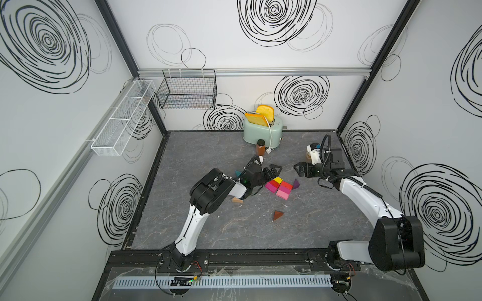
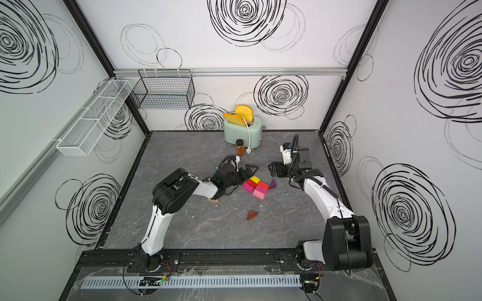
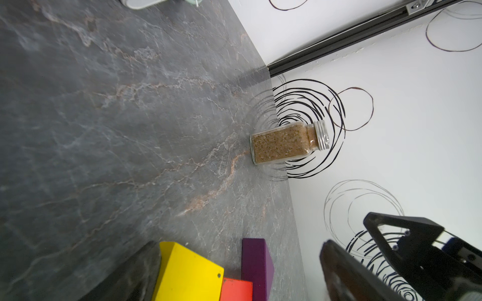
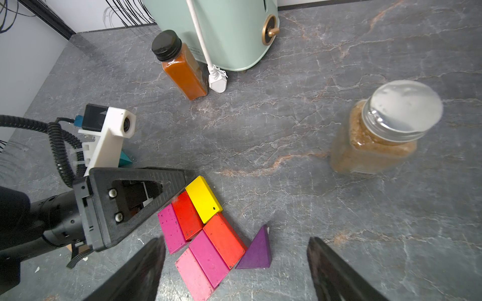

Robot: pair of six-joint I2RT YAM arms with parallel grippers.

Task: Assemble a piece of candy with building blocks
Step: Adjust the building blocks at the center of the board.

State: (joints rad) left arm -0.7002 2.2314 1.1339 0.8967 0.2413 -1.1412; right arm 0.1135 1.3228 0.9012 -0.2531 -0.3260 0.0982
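Several flat building blocks lie packed together mid-table: yellow (image 4: 203,198), red (image 4: 186,215), magenta (image 4: 172,228), orange-red (image 4: 224,239), a second magenta (image 4: 208,258) and pink (image 4: 194,276). A purple wedge (image 4: 257,250) lies against the orange-red one. My left gripper (image 1: 275,172) is open at the cluster's far left end, with the yellow block (image 3: 187,271) between its jaws and not gripped. My right gripper (image 1: 297,169) is open and empty, above the table right of the cluster. A brown wedge (image 1: 277,215), a tan block (image 1: 237,200) and a teal wedge (image 4: 124,159) lie apart.
A mint toaster (image 1: 262,130) with its white cord stands at the back wall, and a brown sauce jar (image 1: 260,147) stands just in front of it. A spice jar (image 4: 378,130) stands near the right wall. Wire baskets (image 1: 187,90) hang at the back left.
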